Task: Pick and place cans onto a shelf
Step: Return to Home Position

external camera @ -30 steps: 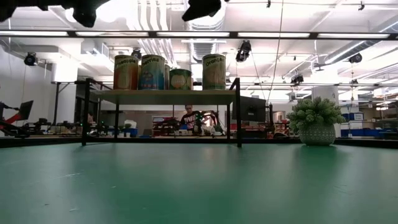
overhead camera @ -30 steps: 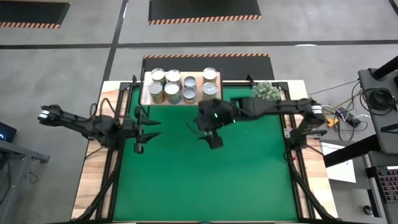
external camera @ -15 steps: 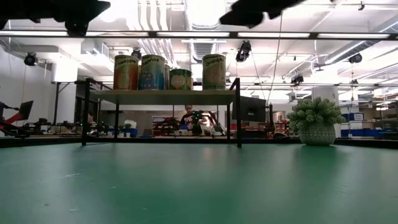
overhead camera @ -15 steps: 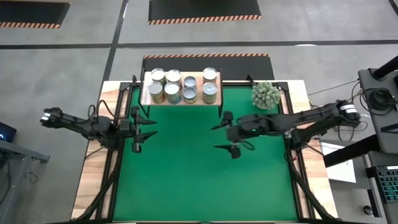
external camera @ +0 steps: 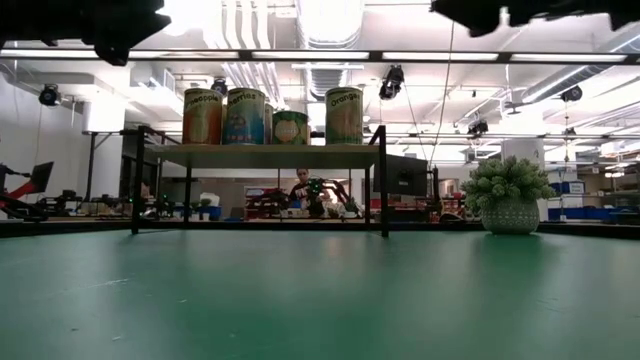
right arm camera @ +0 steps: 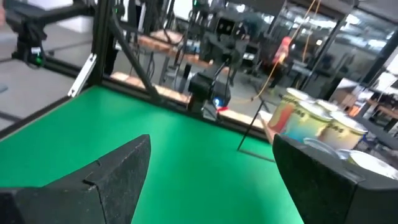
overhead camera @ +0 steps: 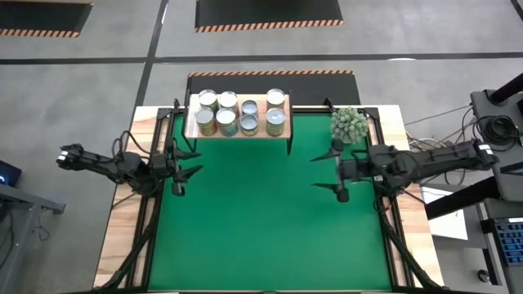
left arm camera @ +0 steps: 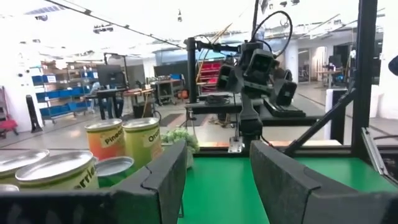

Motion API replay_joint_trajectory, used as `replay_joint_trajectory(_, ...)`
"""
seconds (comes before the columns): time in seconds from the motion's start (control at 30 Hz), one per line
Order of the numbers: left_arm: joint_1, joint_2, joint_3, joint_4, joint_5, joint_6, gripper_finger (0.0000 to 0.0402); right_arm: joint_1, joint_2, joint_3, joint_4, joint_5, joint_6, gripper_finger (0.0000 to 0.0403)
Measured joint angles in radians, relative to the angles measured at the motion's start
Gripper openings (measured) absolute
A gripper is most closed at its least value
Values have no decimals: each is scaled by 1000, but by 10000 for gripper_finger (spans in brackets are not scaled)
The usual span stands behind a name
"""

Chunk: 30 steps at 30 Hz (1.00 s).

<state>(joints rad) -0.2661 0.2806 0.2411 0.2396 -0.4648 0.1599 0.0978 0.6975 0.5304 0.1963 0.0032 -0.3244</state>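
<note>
The shelf (overhead camera: 237, 129), a light-wood board on thin black legs (external camera: 384, 180), stands at the mat's far edge. Several cans (overhead camera: 239, 113) with silvery tops stand upright on it; they also show in the low view (external camera: 245, 116), the left wrist view (left arm camera: 118, 144) and the right wrist view (right arm camera: 311, 124). My left gripper (overhead camera: 188, 169) is open and empty above the mat's left side, near of the shelf. My right gripper (overhead camera: 321, 171) is open and empty above the mat's right side. Both hang high in the low view, left (external camera: 110, 25), right (external camera: 500, 12).
A fuzzy pale-green ball plant (overhead camera: 350, 124) in a pot (external camera: 510, 215) stands at the far right corner, close to my right arm. The green mat (overhead camera: 261, 220) is bordered by wooden strips (overhead camera: 118, 237). A person shows far behind the table (external camera: 303, 190).
My right gripper has drawn back from beside the shelf toward the table's right edge, staying high above the mat and empty. My left gripper has drifted a little toward the left edge. The cans and shelf have not moved.
</note>
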Motion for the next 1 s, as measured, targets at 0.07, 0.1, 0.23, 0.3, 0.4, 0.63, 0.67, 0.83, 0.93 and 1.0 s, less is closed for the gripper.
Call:
replay_joint_trajectory(0.07, 0, -1, -4, -15, 0, -3, 160, 0, -69, -40, -3, 0, 5, 325)
replay_joint_trajectory(0.1, 0, -1, -6, -25, 0, -4, 160, 0, -101, -57, -4, 0, 11, 325)
replay_joint_trajectory(0.23, 1, -1, -17, -33, 0, -5, 160, 0, -219, -125, -4, 20, 18, 325)
replay_joint_trajectory(0.3, 1, -1, -26, -33, 0, -6, 160, 0, -268, -156, -4, 63, 18, 325)
replay_joint_trajectory(0.4, 1, -2, -44, -31, 0, -11, 158, 0, -341, -207, -5, 145, 11, 325)
replay_joint_trajectory(0.63, 1, -9, -94, -30, 0, -38, 111, 0, -497, -297, -33, 236, -14, 325)
replay_joint_trajectory(0.67, 1, -9, -99, -31, 0, -38, 100, 0, -517, -305, -44, 251, -14, 325)
replay_joint_trajectory(0.83, 3, -10, -141, 54, 0, -27, 45, 0, -624, -320, -115, 266, -8, 325)
replay_joint_trajectory(0.93, 15, -10, -182, 174, 2, 11, 17, 0, -685, -325, -175, 267, -8, 325)
replay_joint_trajectory(1.0, 34, -12, -208, 260, 2, 38, 5, 0, -696, -325, -197, 267, -8, 325)
